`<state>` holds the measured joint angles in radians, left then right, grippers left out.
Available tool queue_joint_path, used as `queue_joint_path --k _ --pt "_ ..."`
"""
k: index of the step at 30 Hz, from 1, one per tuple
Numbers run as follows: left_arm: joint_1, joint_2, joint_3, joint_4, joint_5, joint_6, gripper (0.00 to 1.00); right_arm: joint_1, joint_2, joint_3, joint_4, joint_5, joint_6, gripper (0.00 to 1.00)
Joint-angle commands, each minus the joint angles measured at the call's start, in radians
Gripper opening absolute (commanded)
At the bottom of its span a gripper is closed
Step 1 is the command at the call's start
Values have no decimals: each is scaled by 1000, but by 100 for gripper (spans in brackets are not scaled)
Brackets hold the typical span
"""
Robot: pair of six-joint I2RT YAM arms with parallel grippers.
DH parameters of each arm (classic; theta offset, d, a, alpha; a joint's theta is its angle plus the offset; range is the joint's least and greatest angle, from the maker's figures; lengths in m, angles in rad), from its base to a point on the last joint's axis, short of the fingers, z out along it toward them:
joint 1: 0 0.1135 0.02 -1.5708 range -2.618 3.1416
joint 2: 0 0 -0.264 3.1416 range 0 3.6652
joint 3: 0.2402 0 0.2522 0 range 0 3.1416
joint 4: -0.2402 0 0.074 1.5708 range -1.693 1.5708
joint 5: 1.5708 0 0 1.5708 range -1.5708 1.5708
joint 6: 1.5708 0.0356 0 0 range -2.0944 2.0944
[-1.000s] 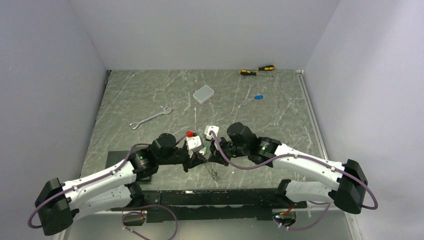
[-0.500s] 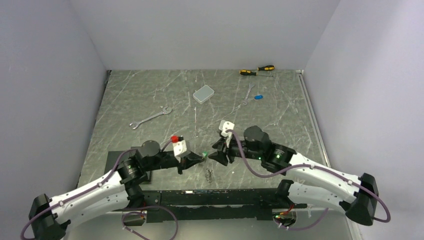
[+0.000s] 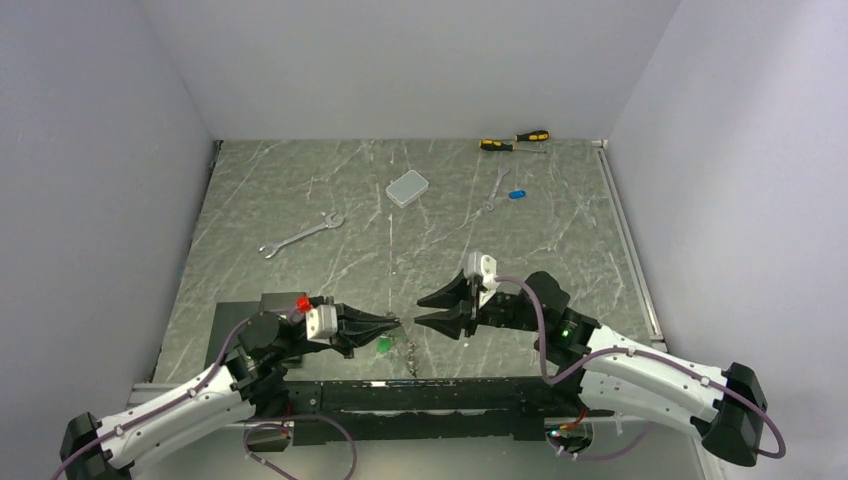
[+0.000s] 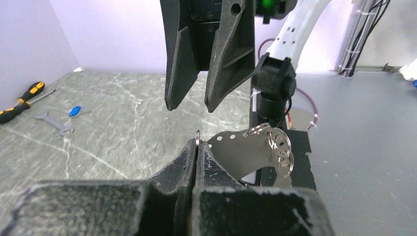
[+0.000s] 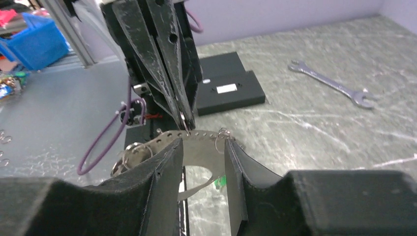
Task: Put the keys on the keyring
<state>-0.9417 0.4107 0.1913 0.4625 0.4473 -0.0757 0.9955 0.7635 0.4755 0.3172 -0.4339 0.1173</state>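
Note:
My left gripper (image 3: 397,322) is shut on a thin split ring at the edge of the keyring (image 3: 412,348), a flat grey perforated metal piece carrying several rings (image 4: 280,147). In the left wrist view the ring sticks up between my shut fingertips (image 4: 197,146). My right gripper (image 3: 420,310) is open and empty, facing the left one, its fingers just short of the metal piece (image 5: 209,153). The green key (image 3: 383,344) hangs below it (image 5: 220,182). The blue key (image 3: 516,194) lies far back on the table. The black key is out of view.
A wrench (image 3: 300,236) lies left of centre and another (image 3: 496,188) next to the blue key. Two yellow-and-black screwdrivers (image 3: 513,141) lie at the back. A grey box (image 3: 407,187) sits mid-back. A black block (image 5: 226,88) lies at the near left.
Both arms have risen. Both grippers have tilted up to about level. The green key now hangs near the table edge.

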Motion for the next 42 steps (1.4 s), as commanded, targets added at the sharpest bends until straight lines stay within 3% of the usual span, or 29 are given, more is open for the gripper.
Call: queue_joint_path --k 1,10,30,42 --pt "-4 24 0 242 50 -42 0 0 8 -24 229 -80 59 39" --pt "-3 111 -17 450 61 -90 0 0 44 -8 251 -130 55 39" --pt "-3 191 -10 526 68 -103 0 0 79 21 269 -159 47 20" --pt "-4 188 -26 549 57 -107 0 0 20 35 214 -115 23 28"
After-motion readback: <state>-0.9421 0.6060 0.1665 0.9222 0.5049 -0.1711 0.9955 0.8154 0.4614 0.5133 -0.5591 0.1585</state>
